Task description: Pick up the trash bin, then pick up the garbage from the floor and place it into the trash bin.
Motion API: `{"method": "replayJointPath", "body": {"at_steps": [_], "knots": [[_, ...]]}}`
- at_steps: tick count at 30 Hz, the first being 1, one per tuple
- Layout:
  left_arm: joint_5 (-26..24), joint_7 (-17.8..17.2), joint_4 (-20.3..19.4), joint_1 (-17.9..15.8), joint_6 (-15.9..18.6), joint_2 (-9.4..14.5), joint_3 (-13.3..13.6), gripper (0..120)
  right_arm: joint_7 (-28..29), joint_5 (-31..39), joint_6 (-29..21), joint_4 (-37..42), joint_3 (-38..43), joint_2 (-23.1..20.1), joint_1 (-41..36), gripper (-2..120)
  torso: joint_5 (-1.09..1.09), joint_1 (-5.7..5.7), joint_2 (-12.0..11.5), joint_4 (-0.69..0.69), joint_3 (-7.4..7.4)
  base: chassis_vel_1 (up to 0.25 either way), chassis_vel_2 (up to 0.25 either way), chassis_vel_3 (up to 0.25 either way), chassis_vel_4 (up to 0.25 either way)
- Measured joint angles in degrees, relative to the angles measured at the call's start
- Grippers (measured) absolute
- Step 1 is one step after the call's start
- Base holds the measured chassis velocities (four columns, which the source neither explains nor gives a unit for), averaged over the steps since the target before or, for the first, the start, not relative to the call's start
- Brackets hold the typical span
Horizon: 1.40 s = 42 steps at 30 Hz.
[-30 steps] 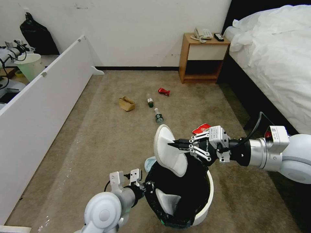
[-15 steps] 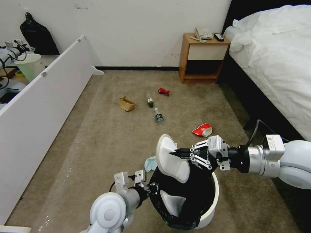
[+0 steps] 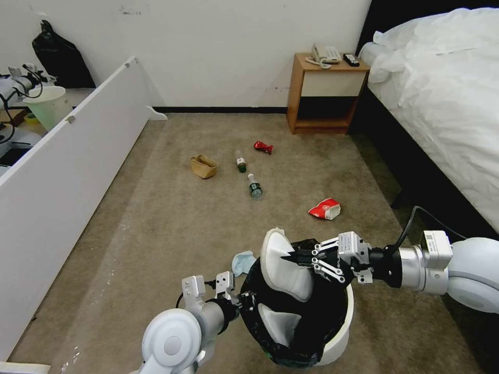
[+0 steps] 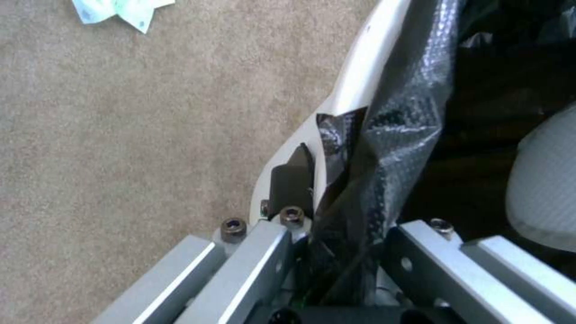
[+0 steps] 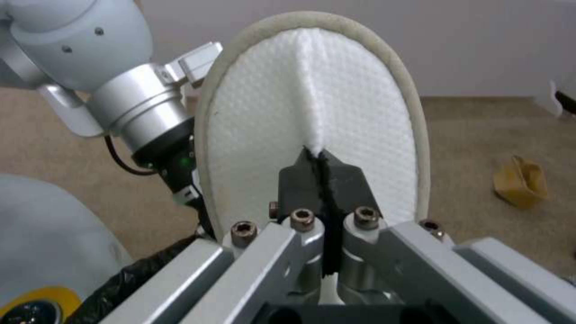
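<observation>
The white trash bin point(image 3: 344, 332) with its black liner stands low in the head view. My left gripper point(image 3: 243, 300) is shut on its left rim; the left wrist view shows the gripper point(image 4: 324, 180) pinching rim point(image 4: 360, 67) and liner. My right gripper point(image 3: 289, 256) is shut on a white slipper point(image 3: 283, 267) held upright just over the bin's mouth, seen close in the right wrist view as gripper point(image 5: 321, 164) and slipper point(image 5: 312, 90). A second slipper point(image 3: 278, 322) lies inside the bin. On the carpet lie a blue mask point(image 3: 241, 262), a snack packet point(image 3: 325, 209), two bottles point(image 3: 240, 162) point(image 3: 254, 187), a red wrapper point(image 3: 263, 147) and a tan paper bag point(image 3: 203, 166).
A long white panel point(image 3: 67, 171) walls off the left side, with a pale green bin point(image 3: 49, 106) behind it. A wooden nightstand point(image 3: 325, 96) stands at the far wall and a bed point(image 3: 447, 93) runs along the right. Open carpet lies between.
My right gripper has come down and slightly right with the slipper, from above the bin to its mouth. The snack packet behind it has come into sight. The bin and left gripper shifted slightly right.
</observation>
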Motion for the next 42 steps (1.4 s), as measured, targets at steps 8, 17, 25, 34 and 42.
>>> {"method": "replayJointPath", "body": {"at_steps": [8, 17, 25, 34, 42], "knots": [[-0.2, 0.0, -0.4, 0.0, 0.0, -0.3, 0.1, 2, -0.1, -1.1, 0.0, -1.0, -0.7, 0.1, -1.0, 0, 0.00, 0.00, 0.0, 0.00, 0.00, 0.000, 0.000, 0.000, 0.000], [-0.6, 0.0, -1.1, 0.2, 0.0, -0.2, 0.3, 2, 0.0, -1.6, -0.1, -2.7, -1.0, -0.1, -1.5, 0, -0.01, 0.00, 0.0, 0.00, 0.00, 0.000, 0.000, 0.000, 0.000], [-0.6, 0.2, -1.1, 0.0, 0.0, -0.3, 0.5, 2, 0.0, -1.8, -0.4, -3.0, -1.3, -0.3, -1.7, 23, 0.00, 0.01, 0.0, 0.00, 0.00, 0.000, 0.000, 0.000, 0.000], [-0.6, 0.3, -0.7, -0.4, 0.0, -0.6, 0.5, 2, -0.3, -1.9, -0.7, -3.0, -1.3, -0.3, -1.8, 55, 0.00, 0.01, 0.0, 0.00, 0.00, 0.000, 0.000, 0.000, 0.000], [-0.5, 0.4, -0.4, -0.9, 0.0, -0.6, 0.2, 2, -0.9, -2.1, -0.8, -3.0, -1.4, -0.3, -2.0, 83, 0.00, 0.01, 0.0, 0.00, 0.00, 0.000, 0.000, 0.000, 0.000]]}}
